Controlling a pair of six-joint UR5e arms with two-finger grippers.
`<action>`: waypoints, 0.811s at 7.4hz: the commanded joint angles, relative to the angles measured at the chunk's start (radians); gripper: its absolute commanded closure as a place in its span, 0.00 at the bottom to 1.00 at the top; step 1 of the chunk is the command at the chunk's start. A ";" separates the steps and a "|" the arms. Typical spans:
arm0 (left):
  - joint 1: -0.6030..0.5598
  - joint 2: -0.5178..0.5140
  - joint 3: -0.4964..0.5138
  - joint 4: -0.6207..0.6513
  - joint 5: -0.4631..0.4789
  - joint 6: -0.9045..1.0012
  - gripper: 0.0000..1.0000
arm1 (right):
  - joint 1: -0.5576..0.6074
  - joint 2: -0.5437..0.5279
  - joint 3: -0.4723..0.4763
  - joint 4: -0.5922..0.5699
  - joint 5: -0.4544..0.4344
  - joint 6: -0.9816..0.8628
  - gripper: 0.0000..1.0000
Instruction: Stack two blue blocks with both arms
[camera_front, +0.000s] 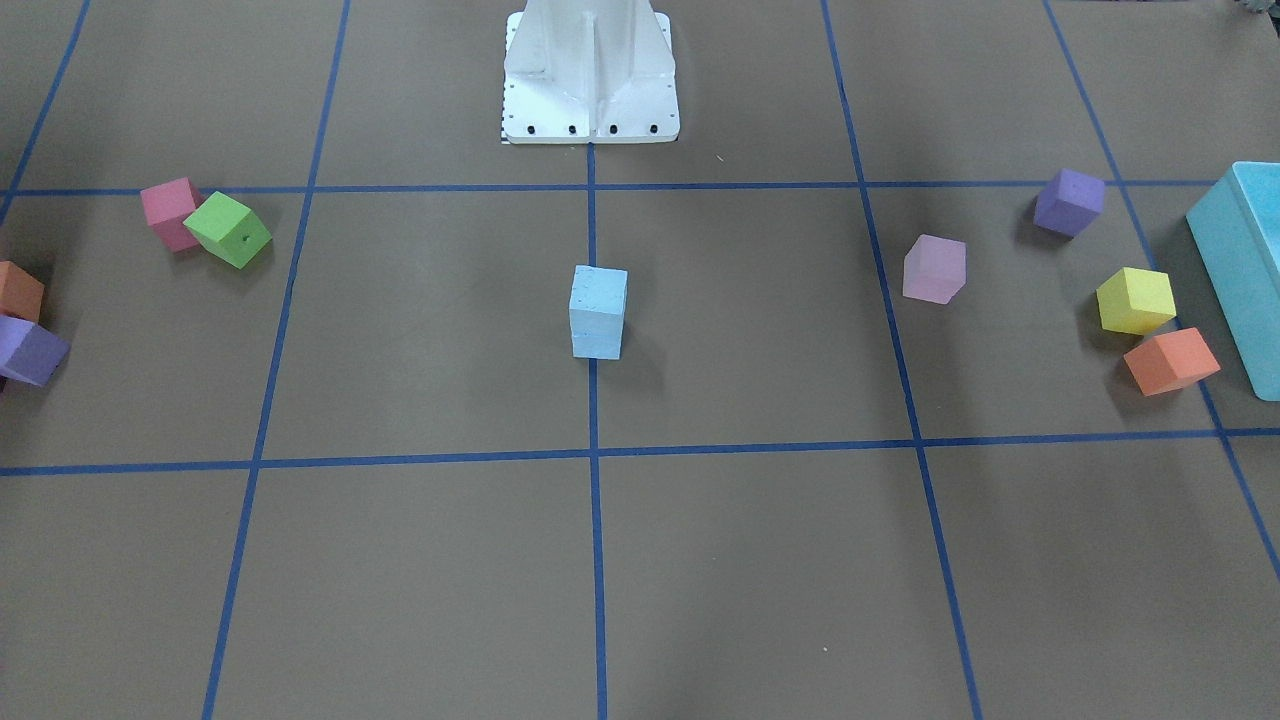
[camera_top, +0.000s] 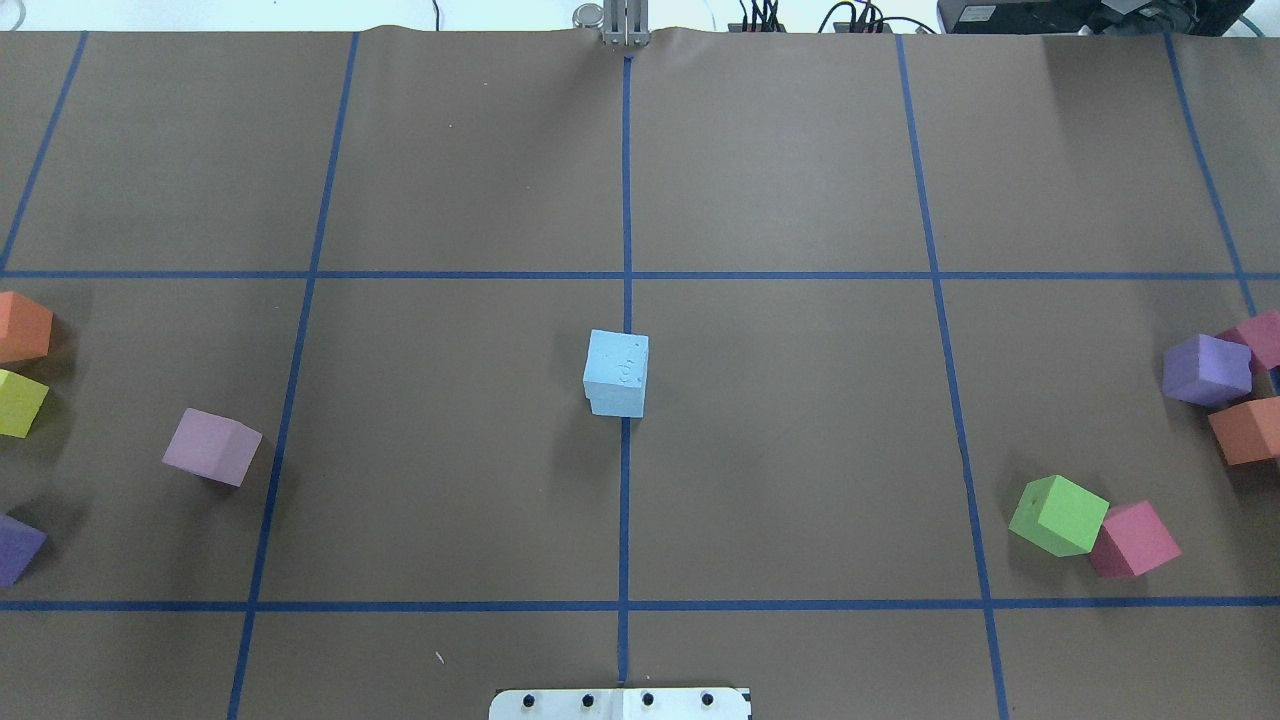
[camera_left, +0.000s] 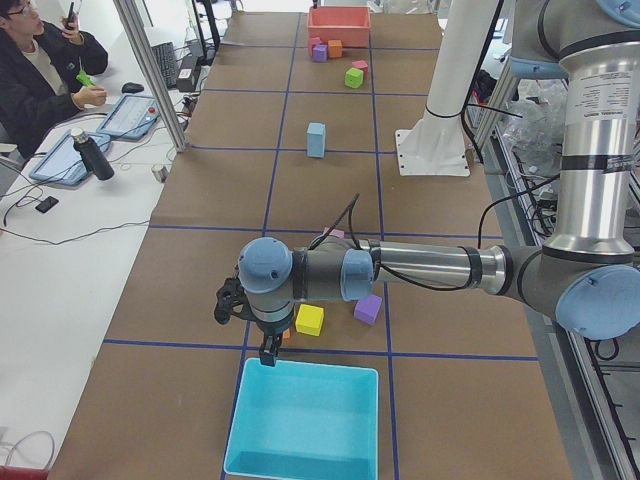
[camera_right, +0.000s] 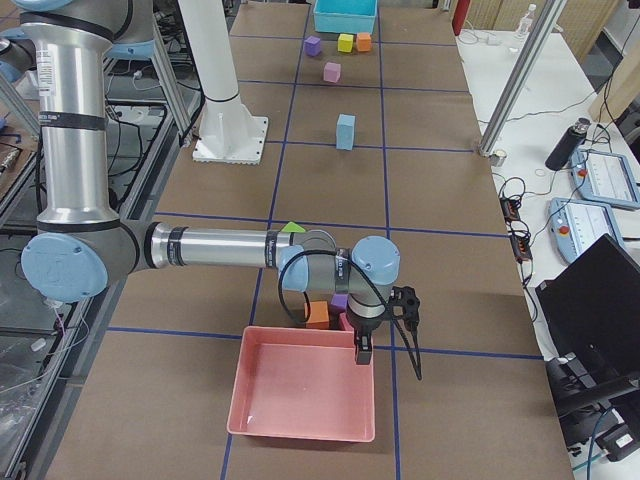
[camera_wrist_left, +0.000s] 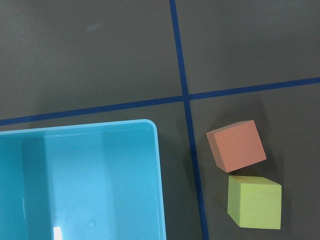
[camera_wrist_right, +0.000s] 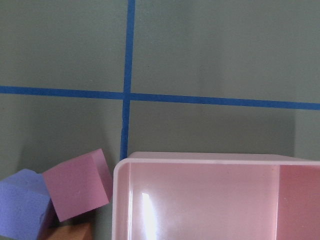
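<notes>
The two blue blocks stand stacked, one on the other, as a pale blue column (camera_front: 598, 312) on the centre tape line; the column also shows in the overhead view (camera_top: 616, 373) and in both side views (camera_left: 316, 140) (camera_right: 345, 131). No gripper touches it. My left gripper (camera_left: 268, 352) hangs over the near rim of the turquoise box (camera_left: 305, 420), far from the stack; I cannot tell if it is open. My right gripper (camera_right: 362, 350) hangs over the rim of the pink tray (camera_right: 305, 390) at the other end; I cannot tell its state either.
Loose cubes lie at both table ends: green (camera_top: 1058, 515), pink (camera_top: 1135, 540), purple (camera_top: 1205, 370) and orange (camera_top: 1245, 430) on one side, lilac (camera_top: 212, 447), yellow (camera_top: 20, 403), orange (camera_top: 22, 327) on the other. The white pedestal (camera_front: 590, 70) stands behind the stack.
</notes>
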 joint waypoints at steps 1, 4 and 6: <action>0.000 0.013 -0.001 0.000 0.000 0.000 0.02 | 0.000 -0.002 -0.002 0.000 0.000 0.000 0.00; -0.005 0.019 -0.010 0.000 0.002 0.000 0.02 | 0.000 -0.002 0.001 0.000 0.000 0.000 0.00; -0.002 0.041 -0.042 0.000 0.052 -0.003 0.02 | 0.000 -0.002 0.001 0.000 0.000 0.000 0.00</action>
